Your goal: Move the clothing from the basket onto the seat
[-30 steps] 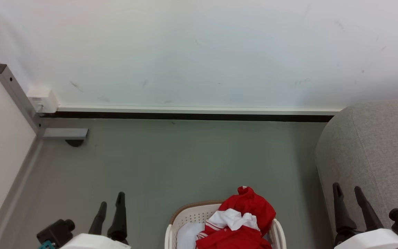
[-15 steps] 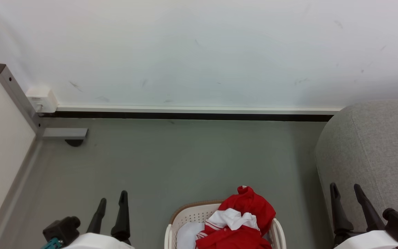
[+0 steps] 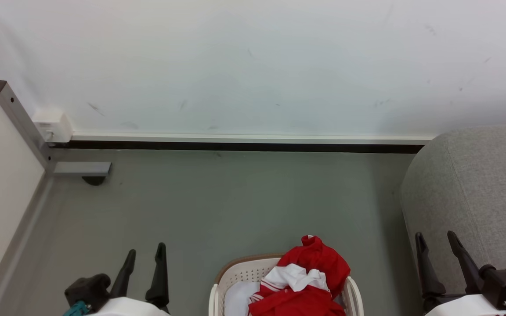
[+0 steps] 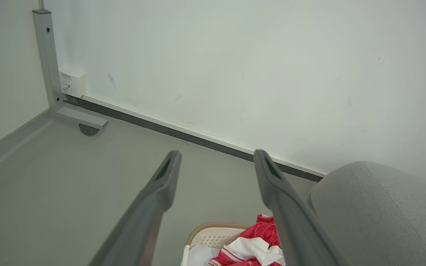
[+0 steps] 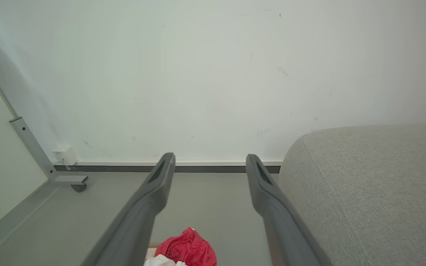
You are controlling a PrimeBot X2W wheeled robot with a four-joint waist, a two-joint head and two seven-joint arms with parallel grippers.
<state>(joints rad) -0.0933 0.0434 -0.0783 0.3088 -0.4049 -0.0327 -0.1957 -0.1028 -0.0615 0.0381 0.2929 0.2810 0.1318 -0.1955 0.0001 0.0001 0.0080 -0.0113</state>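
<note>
Red clothing [image 3: 310, 276] with white panels is heaped in the cream basket [image 3: 240, 274] at the head view's bottom centre, spilling above its brown rim. The grey seat [image 3: 477, 193] rises at the right. My left gripper [image 3: 146, 253] stands open at the lower left, well left of the basket and holding nothing. Over the seat's front side my right gripper [image 3: 435, 239] is open with nothing between its fingers. In the left wrist view the clothing [image 4: 261, 240] and basket [image 4: 213, 234] lie below the open fingers [image 4: 165, 177]. The right wrist view shows the red clothing [image 5: 187, 249] and the seat [image 5: 375, 184].
A white wall with a dark baseboard [image 3: 235, 147] closes the far side. At the left stand a grey metal post with a foot [image 3: 77, 169] and a small white wall box [image 3: 53, 123]. Grey floor [image 3: 235, 206] stretches between the wall and the basket.
Both grippers have shifted slightly: the left one to the right, the right one to the left and a little up. The clothing and basket have not moved.
</note>
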